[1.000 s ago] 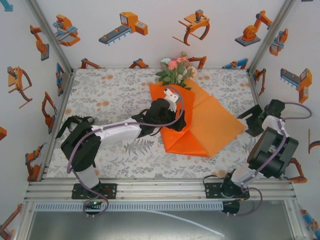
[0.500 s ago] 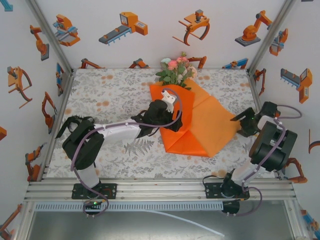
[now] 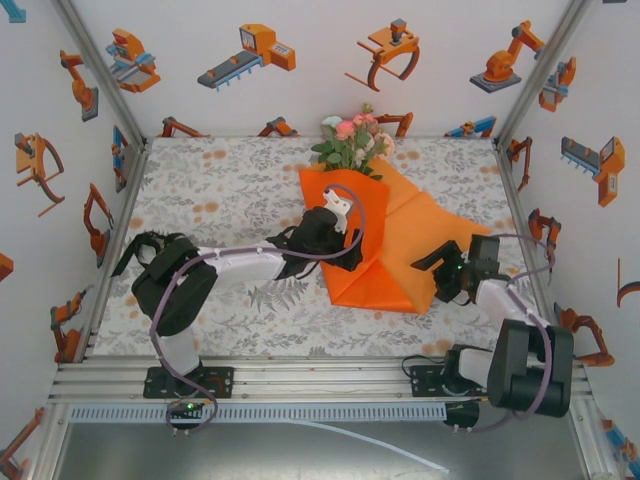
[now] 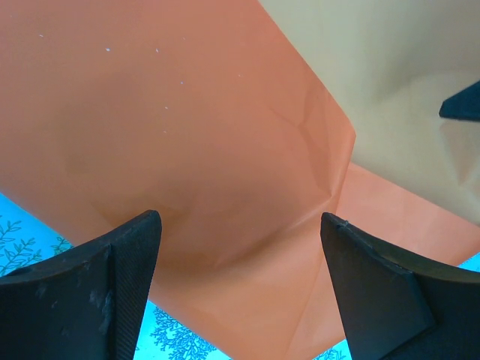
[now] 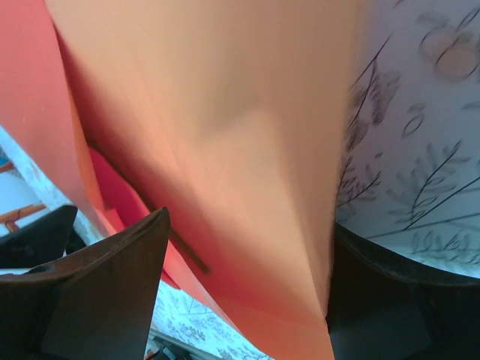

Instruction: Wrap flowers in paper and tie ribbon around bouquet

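Half the flowers [image 3: 352, 140] (their stems) hide under the paper [image 3: 415, 250].

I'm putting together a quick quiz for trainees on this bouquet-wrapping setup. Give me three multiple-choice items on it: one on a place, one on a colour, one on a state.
1. Where do the flowers lie?
A. at the far end of the paper
B. at the near right corner
C. at the near left corner

2. What colour is the paper?
A. blue
B. orange
C. white

3. How does the left gripper stand?
A. shut on a stem
B. shut on a ribbon
C. open over the paper

Answers:
1. A, since the top view shows the blooms at the sheet's far edge.
2. B, since the sheet is orange in all three views.
3. C, since the left wrist view shows the jaws wide apart with the sheet below them.
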Available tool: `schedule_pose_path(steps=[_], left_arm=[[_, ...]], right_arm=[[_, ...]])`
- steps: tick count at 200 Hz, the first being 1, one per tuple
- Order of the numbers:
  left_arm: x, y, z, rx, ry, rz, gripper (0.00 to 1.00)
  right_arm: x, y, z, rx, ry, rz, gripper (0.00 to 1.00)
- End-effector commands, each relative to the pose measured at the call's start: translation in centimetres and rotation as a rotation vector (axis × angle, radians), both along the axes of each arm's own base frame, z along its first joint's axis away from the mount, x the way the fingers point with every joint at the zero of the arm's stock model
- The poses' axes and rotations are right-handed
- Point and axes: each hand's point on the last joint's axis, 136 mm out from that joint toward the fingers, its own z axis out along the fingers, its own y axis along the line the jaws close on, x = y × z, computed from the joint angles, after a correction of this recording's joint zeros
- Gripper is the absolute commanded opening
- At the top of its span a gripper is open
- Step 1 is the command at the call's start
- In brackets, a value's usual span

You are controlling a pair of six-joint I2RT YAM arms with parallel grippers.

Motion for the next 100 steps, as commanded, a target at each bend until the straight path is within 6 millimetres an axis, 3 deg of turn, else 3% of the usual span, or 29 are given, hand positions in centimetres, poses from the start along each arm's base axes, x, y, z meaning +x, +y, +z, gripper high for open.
schedule_pose_path(steps=[1, 37, 45, 49, 57, 100], left_arm=[[-1.3, -0.3, -2.2, 0.06, 0.05, -0.03, 0.79], [-1.8, -0.5, -4.2, 0.125, 0.049, -0.034, 0.76], [-1.7, -0.6, -4.7, 0.141, 0.049, -0.031, 0.75], [-1.7, -0.6, -4.9, 0.146, 0.051, -0.029, 0.74], [-1.6, -0.6, -5.1, 0.151, 0.051, -0.024, 0.73], [-1.3, 0.1, -6.4, 0.18, 0.068, 0.021, 0.7]], right_arm=[[-1.1, 1.1, -0.5, 0.048, 0.005, -0.018, 0.69], [-2.2, 4.1, 1.6, 0.118, -0.112, 0.109, 0.76], [-2.7, 4.7, 1.9, 0.127, -0.136, 0.134, 0.82], [-3.0, 5.0, 2.0, 0.128, -0.146, 0.148, 0.9], [-3.5, 5.4, 1.9, 0.131, -0.157, 0.165, 0.94], [-4.8, 6.7, 2.0, 0.159, -0.209, 0.176, 0.93]])
